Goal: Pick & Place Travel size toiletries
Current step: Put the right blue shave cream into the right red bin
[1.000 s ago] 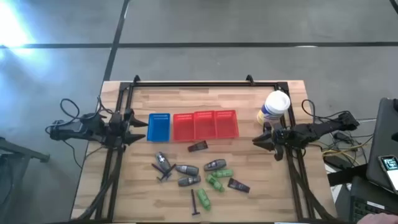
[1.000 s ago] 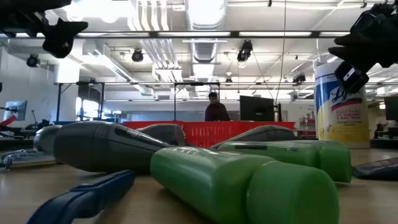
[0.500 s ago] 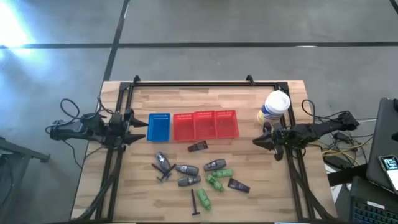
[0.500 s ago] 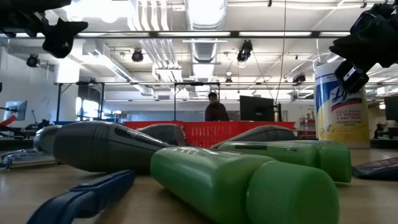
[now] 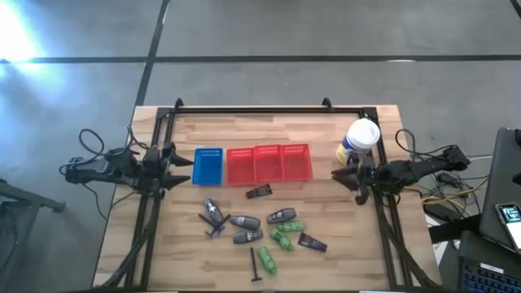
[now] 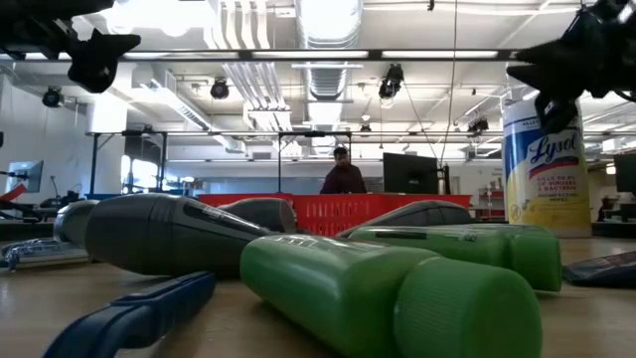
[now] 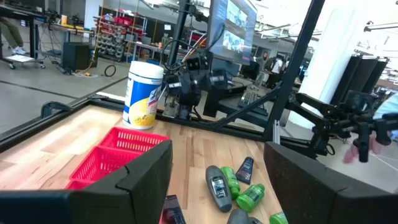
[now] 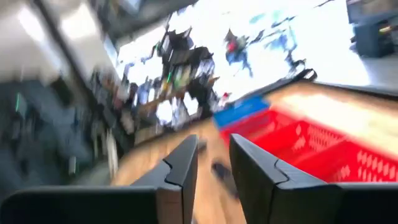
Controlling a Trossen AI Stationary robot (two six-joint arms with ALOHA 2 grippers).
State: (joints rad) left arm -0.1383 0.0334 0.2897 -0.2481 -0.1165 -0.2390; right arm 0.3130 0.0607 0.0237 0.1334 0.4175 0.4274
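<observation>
The toiletries lie loose on the near middle of the table. There are grey oval bottles (image 5: 244, 220) (image 5: 282, 216), green bottles (image 5: 281, 238) (image 6: 388, 288), dark packets (image 5: 259, 192) (image 5: 312, 242) and a black razor stick (image 5: 255, 264). My left gripper (image 5: 186, 167) hovers open at the table's left side beside the blue basket, with its fingers wide apart in its wrist view (image 7: 217, 155). My right gripper (image 5: 336, 174) hangs in the air at the right side, just near of the white tub. A narrow gap shows between its fingers (image 8: 214, 149). Neither gripper touches anything.
A blue basket (image 5: 208, 166) and three red baskets stand in a row across the table's middle. The white tub with the yellow label (image 5: 361, 140) stands at the far right. A dark frame (image 5: 252, 110) runs along the far and side edges. A person stands in the room behind (image 6: 344, 174).
My right gripper has shifted a little toward the far edge, closer to the white tub, and has rolled about its own axis; its wrist view is blurred and tilted. The toiletries have stayed where they were.
</observation>
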